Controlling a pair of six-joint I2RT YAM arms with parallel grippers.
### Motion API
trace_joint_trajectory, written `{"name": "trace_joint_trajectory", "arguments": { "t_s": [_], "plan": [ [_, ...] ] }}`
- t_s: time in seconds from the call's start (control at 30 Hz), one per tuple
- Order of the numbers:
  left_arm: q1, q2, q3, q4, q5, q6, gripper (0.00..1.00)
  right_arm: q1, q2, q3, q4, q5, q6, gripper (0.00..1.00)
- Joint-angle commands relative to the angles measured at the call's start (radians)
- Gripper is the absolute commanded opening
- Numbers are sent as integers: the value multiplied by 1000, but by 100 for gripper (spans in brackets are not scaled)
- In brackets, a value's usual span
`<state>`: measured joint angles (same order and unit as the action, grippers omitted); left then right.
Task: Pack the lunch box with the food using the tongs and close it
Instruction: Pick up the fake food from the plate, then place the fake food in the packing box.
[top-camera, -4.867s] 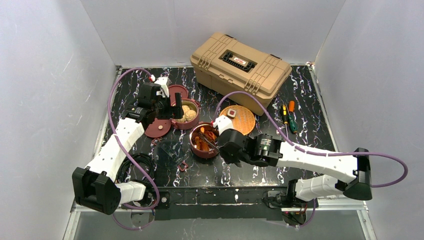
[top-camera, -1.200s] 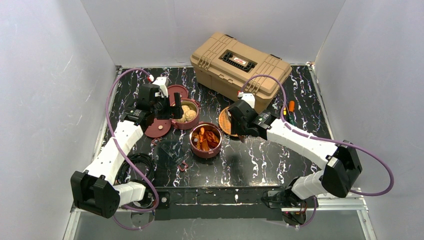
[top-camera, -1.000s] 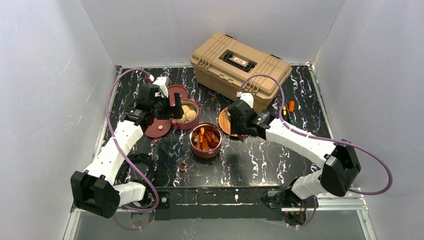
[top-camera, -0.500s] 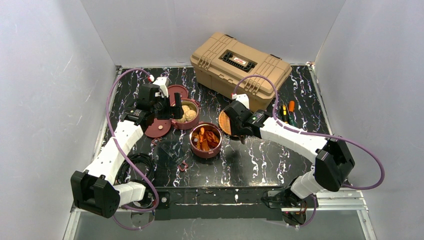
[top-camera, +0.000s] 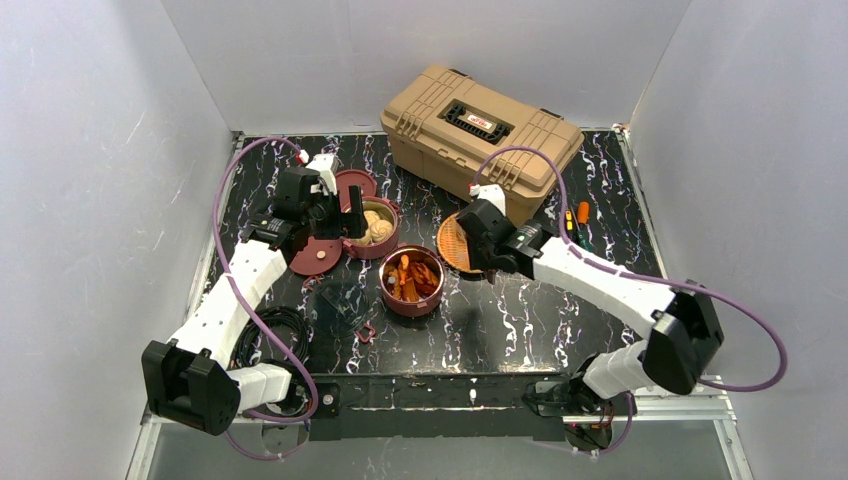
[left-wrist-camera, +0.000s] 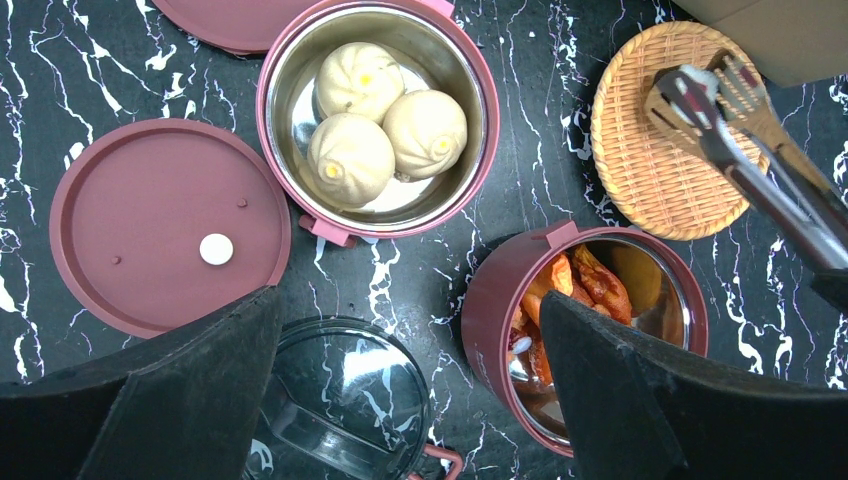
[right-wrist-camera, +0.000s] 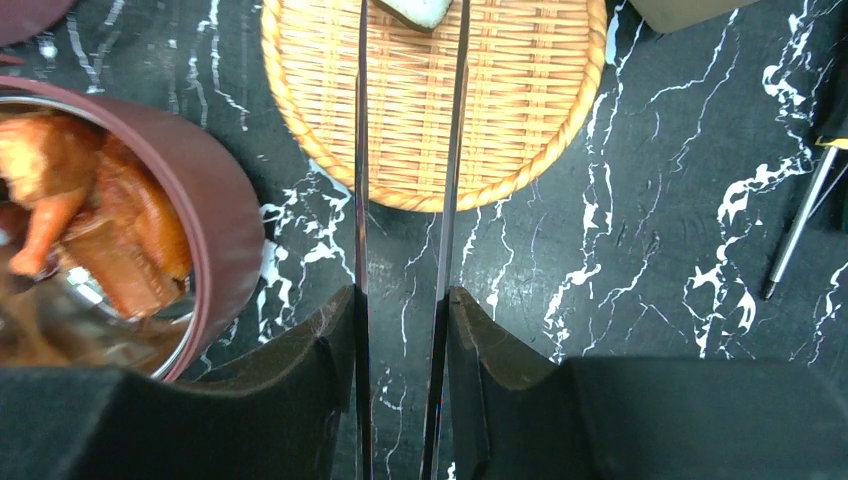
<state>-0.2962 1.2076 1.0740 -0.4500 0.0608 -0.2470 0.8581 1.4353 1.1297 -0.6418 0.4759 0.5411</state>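
The right hand (right-wrist-camera: 400, 300) gripped the tongs (right-wrist-camera: 358, 200). Their tips ran off the far edge of its view over the woven plate (right-wrist-camera: 520, 100), beside a pale piece (right-wrist-camera: 425, 8) cut off there. The left hand (left-wrist-camera: 408, 310) hung wide open above the tabletop (left-wrist-camera: 400, 265), blocking the near part of the bowl of orange chunks (left-wrist-camera: 600, 290). The bowl of buns (left-wrist-camera: 380, 120) sat far-left of it.

Flat black tabletop (top-camera: 520, 320): white marble veining. Round maroon bowls (left-wrist-camera: 495, 300): silver steel lining. Small round buns (left-wrist-camera: 350, 158): pale beige, yellow centre spots. Bite-sized chunks (left-wrist-camera: 590, 285): orange, red. Flat maroon lid (left-wrist-camera: 130, 200): white centre dot. Round woven plate (left-wrist-camera: 640, 160): orange-tan weave. Boxy plastic toolbox (top-camera: 430, 115): tan, black handle. Slim steel tongs (right-wrist-camera: 361, 150): dark grey.
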Motion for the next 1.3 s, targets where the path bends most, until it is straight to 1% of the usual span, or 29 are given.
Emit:
{"name": "trace_joint_trajectory", "arguments": {
  "t_s": [0.0,0.13,0.23,0.3,0.37,0.47,0.53,0.63,0.77,1.0,1.27],
  "plan": [
    [4,6,22,-16,5,-2,99,-2,-152,20,35,-35,-50,17],
    [4,8,24,-18,-6,1,99,-1,-243,4,33,-136,-95,17],
    [5,10,23,-19,-18,4,99,5,-295,1,26,-249,-137,16],
    [4,13,23,-22,-24,6,99,47,-321,9,19,-290,-160,16],
    [3,20,26,-25,-26,6,99,125,-338,19,9,-267,-169,16],
    [4,23,22,-23,-28,6,99,269,-325,39,-36,-153,-156,16],
    [4,23,21,-22,-35,8,99,325,-306,50,-69,-105,-142,16],
    [3,25,20,-22,-39,8,99,372,-292,54,-88,-89,-124,16],
    [5,27,21,-21,-29,6,99,404,-294,65,-121,-65,-106,16],
    [4,20,22,-21,-20,5,99,409,-280,70,-158,-71,-96,16],
    [4,14,24,-23,-12,3,99,409,-234,80,-133,-49,-113,25]
  ]
}}
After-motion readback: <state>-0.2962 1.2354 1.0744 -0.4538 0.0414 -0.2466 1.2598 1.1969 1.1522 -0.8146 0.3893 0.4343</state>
